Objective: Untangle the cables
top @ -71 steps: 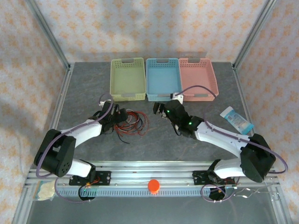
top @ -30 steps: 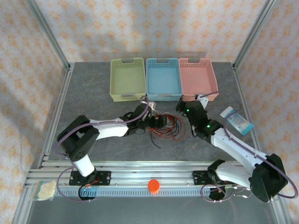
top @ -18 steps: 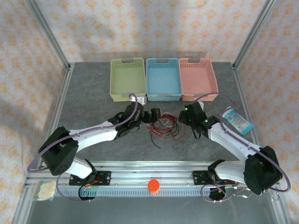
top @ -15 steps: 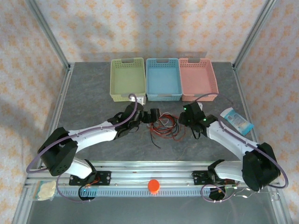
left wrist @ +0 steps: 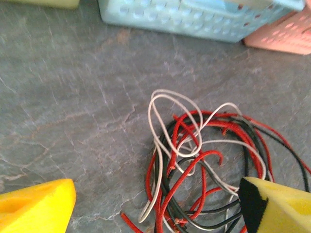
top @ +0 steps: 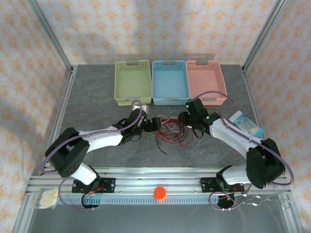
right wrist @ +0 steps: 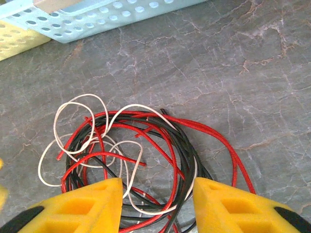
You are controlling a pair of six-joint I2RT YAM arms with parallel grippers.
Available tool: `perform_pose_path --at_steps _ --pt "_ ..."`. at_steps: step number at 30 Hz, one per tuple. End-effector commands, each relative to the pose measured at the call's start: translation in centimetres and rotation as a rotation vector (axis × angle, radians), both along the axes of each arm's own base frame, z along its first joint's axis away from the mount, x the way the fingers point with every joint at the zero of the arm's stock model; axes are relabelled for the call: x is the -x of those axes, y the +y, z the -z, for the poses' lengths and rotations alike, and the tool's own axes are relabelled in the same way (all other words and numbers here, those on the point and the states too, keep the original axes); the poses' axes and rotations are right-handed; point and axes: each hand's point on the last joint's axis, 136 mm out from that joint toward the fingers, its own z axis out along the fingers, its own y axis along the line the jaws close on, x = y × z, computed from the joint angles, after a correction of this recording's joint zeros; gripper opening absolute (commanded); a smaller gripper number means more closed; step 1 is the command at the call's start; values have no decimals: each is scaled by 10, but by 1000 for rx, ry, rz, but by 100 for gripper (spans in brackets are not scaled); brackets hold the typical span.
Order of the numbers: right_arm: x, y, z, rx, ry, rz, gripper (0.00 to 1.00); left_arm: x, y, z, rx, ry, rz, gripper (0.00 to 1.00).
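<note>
**Item 1.** Cables (top: 170, 131): thin red, black and whitish wires in one loose tangle. They lie on the grey stone-patterned desk (top: 92, 111), just in front of the light-blue perforated plastic basket (top: 170, 85) and apart from its near wall. From overhead they read as a small knot between my two pincers. The wrist cameras separate the strands: white loops lie on the side toward the basket, with red and black coils crossing among them.

**Item 2.** My left pincer (top: 156, 122): in front of the basket's left corner, at the tangle's left side. It is released, with its yellow fingers (left wrist: 39, 206) spread wide. Its own camera puts one finger over bare desk and the other at the tangle's edge strands.

**Item 3.** My right pincer (top: 185, 120): in front of the basket's right corner, at the tangle's right side. Its yellow fingers (right wrist: 228, 206) stand partly apart, astride the nearest strands. I cannot tell whether they pinch the wires.

**Item 4.** Yellow-green perforated basket (top: 132, 82): just left of the blue basket. Pink perforated basket (top: 206, 82): just right of it. My right wrist camera catches a yellow-green corner, and my left catches a pink one.

**Item 5.** Blue-and-white packet (top: 246, 125): right of the blue basket and nearer than it, well apart from the tangle, seen from overhead.

**Item 6.** Red round knob (top: 160, 193): straight in front of the blue basket, beyond the tangle, on the metal rail.
</note>
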Motion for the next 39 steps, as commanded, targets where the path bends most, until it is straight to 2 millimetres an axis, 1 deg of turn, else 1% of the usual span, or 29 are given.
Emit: perform_pose_path --at_steps 1,5,8,11,16,18,21,27,30,33,35,39 --pt "-5 0 -11 17 -36 0 42 -7 -18 -5 47 3 72 83" --pt "-2 -2 -10 27 -38 8 42 -13 -15 10 15 39 59 81" --pt "-1 -2 -12 22 -44 11 43 -16 -20 12 39 55 79 74" --pt "-1 -2 -14 21 -52 17 43 -14 -25 15 40 75 102 67" --pt "0 -2 -14 22 -54 16 43 -5 -20 25 18 111 107 59" --pt "0 -2 -13 25 -55 18 43 -1 -17 27 15 114 106 53" --pt "0 -1 -14 25 -61 17 43 -1 -17 27 14 115 106 42" --pt "-3 -2 -24 22 -98 36 46 -4 -18 16 8 93 109 24" --pt "-5 -2 -31 1 -128 51 49 -4 -14 9 -21 75 119 18" --pt "-6 3 -43 -69 -173 59 52 -5 -13 -4 -29 52 124 11" --pt "-7 8 -52 -127 -202 65 52 -6 -13 -17 -25 27 129 8" --pt "-7 19 -56 -221 -218 58 52 -9 -14 -47 -17 -33 137 1"
